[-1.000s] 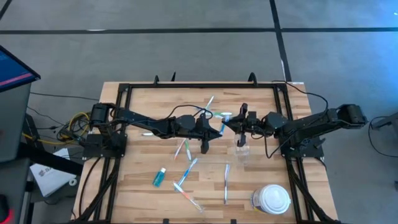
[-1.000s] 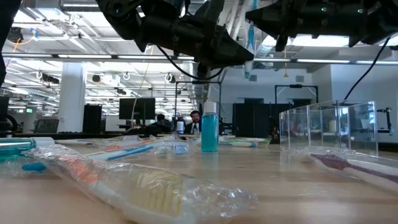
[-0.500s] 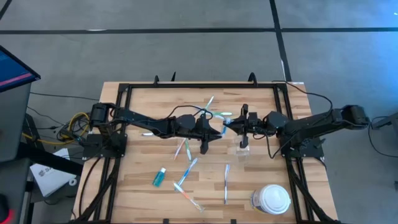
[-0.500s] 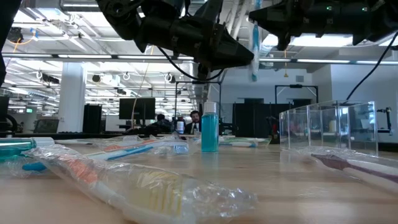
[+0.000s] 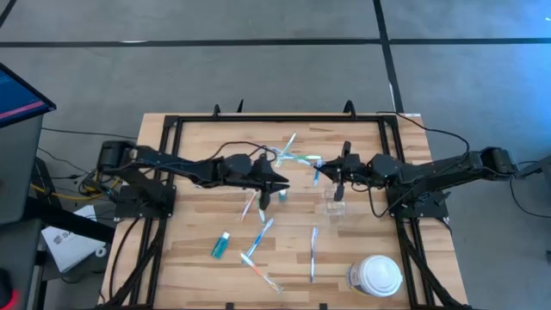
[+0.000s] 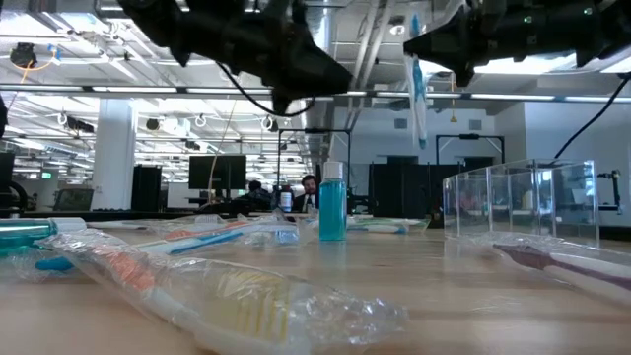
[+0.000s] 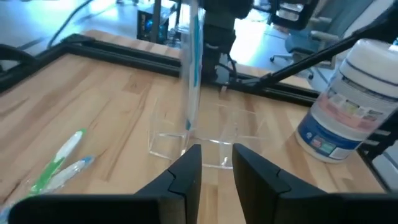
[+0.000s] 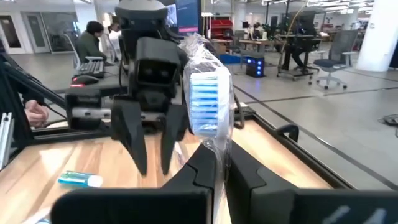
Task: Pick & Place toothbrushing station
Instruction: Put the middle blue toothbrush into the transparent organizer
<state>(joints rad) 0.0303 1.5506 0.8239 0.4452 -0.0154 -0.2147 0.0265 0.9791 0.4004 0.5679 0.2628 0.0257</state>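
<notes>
On the wooden worktop (image 5: 198, 228), a teal tube (image 5: 221, 246) lies at lower left of the high view, wrapped toothbrushes (image 5: 256, 245) scattered beside it. The left gripper (image 5: 281, 182) hovers at centre, its fingers parted and holding nothing. Just right of it, the right gripper (image 5: 320, 168) is clamped on a wrapped blue toothbrush (image 6: 415, 69), which hangs upright to the left of the clear plastic box (image 5: 334, 209). A large white lidded container (image 5: 377, 276) stands at lower right.
</notes>
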